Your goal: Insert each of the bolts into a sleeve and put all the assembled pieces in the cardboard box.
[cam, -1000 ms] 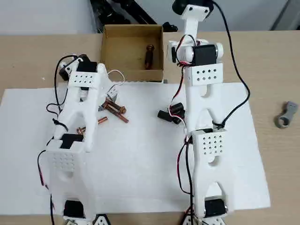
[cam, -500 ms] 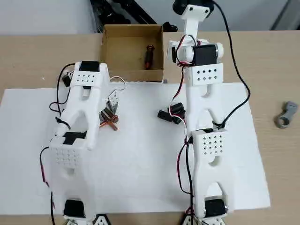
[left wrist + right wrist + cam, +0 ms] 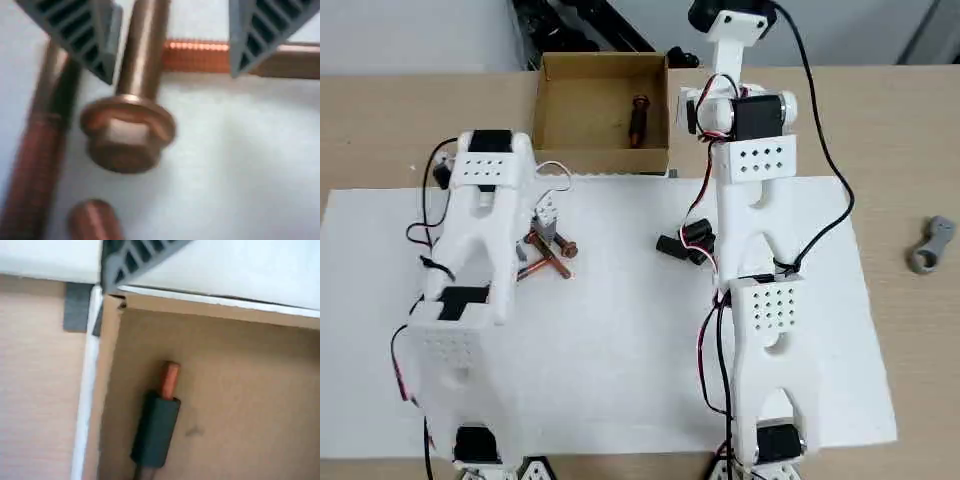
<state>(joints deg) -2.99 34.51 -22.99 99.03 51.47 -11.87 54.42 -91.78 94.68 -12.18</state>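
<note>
1. Both arm bases sit at the near edge of the table [image 3: 900,150], just off a white sheet [image 3: 620,370] that covers the work area.

2. The left arm [image 3: 480,250] is folded. Its upper link rises from the base and its forearm angles away from the base, with the wrist turned down over the sheet. The left gripper [image 3: 171,75] is spread wide and grips nothing. Its two grey fingers [image 3: 85,30] stand on either side of the shank of a flanged bolt [image 3: 128,131] that lies on the sheet. One finger is just beside the shank and the other is apart from it.

3. The other loose bolts [image 3: 548,265] lie touching or just beside the flanged bolt. One crosses behind its shank and one lies alongside it.

4. Three black sleeves [image 3: 685,243] lie on the sheet between the arms, close to the right arm [image 3: 760,250] and well apart from the bolts.

5. The right arm is stretched almost straight toward the far side. The right gripper [image 3: 700,100] is beside the right wall of the cardboard box [image 3: 552,100]. Whether it is open or closed cannot be determined.

6. The box stands at the far edge of the sheet. It holds one assembled piece [image 3: 156,430], a bolt in a black sleeve with the copper tip protruding, near the right wall.

7. A grey part [image 3: 930,245] lies on the bare table off to the right.
</note>
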